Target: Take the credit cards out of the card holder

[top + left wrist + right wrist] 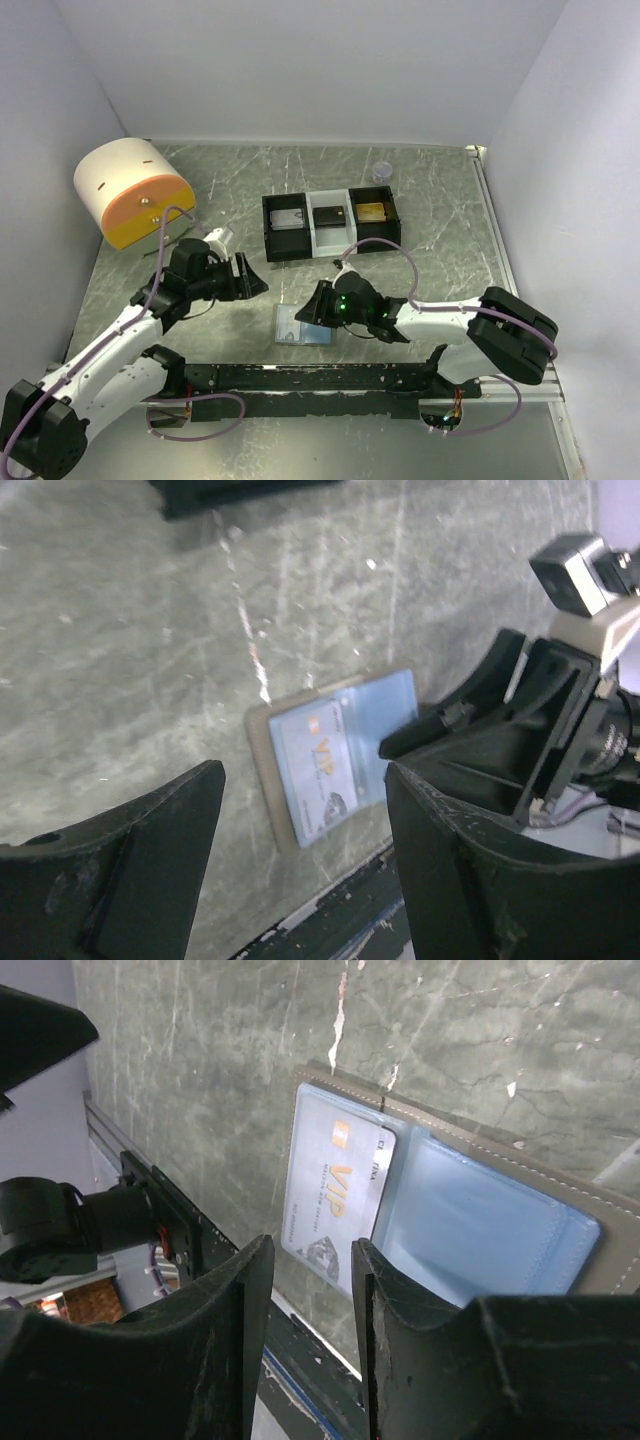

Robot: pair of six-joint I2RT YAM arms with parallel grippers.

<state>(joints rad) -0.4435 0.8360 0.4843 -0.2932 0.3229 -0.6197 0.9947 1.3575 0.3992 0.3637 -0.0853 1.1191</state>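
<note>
The grey card holder [302,325] lies open on the table, pale blue lining up. In the right wrist view a pale VIP credit card [335,1195] lies on its left leaf, partly slid out of the pocket; the right leaf [480,1220] shows only blue lining. My right gripper [312,1300] is open with a narrow gap, empty, hovering just above the card's near edge; in the top view the right gripper's fingertips are over the holder's middle. My left gripper [305,860] is open wide and empty, up and left of the holder [335,755].
A black-and-white three-compartment tray [310,240] stands behind the holder, with a card in each compartment. A round white-and-orange container [135,190] is at the back left. A small clear cap [381,171] lies at the back. A black rail [300,380] runs along the front.
</note>
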